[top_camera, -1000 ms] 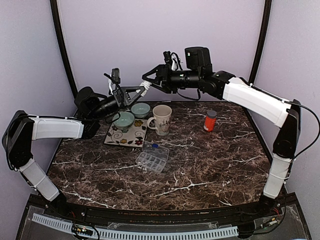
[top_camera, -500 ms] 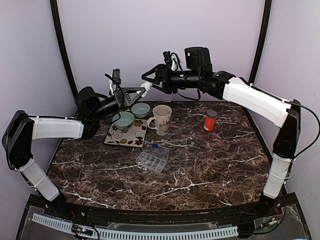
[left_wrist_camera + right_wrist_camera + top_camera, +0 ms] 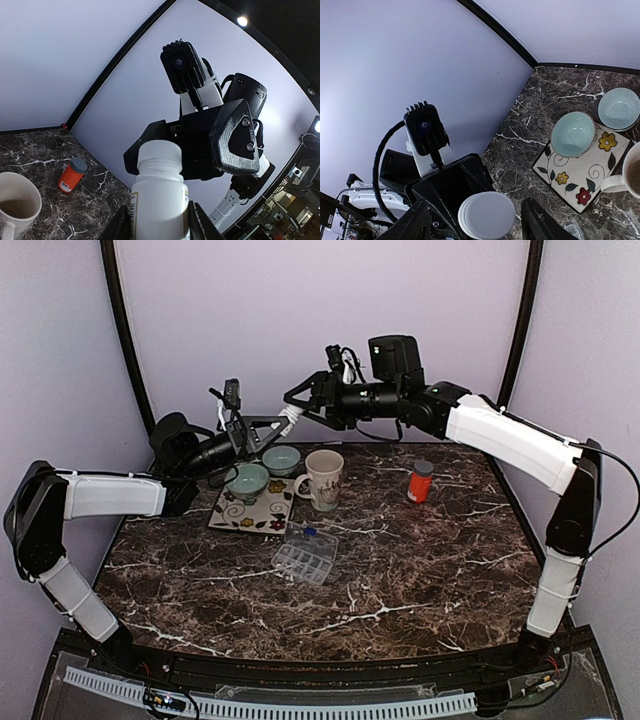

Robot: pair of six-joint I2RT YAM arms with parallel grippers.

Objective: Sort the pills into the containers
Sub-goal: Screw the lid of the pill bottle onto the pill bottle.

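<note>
A white pill bottle (image 3: 291,418) hangs in the air above the table's back left, with my left gripper (image 3: 161,221) shut on its body (image 3: 160,195). My right gripper (image 3: 477,223) faces it head-on and is open. Its fingers straddle the white cap (image 3: 486,215) with a gap on each side. A clear compartment box (image 3: 305,555) lies in the middle of the table. An orange bottle with a grey cap (image 3: 420,481) stands at the back right. The pills are hidden.
A floral tray (image 3: 232,516) at the back left carries one pale green bowl, with another just behind the tray. A cream mug (image 3: 323,478) stands next to it. Both arms meet high over the tray, close to the back wall.
My right gripper's jaws have spread wider around the bottle cap. The left gripper and the bottle have stayed where they were.
</note>
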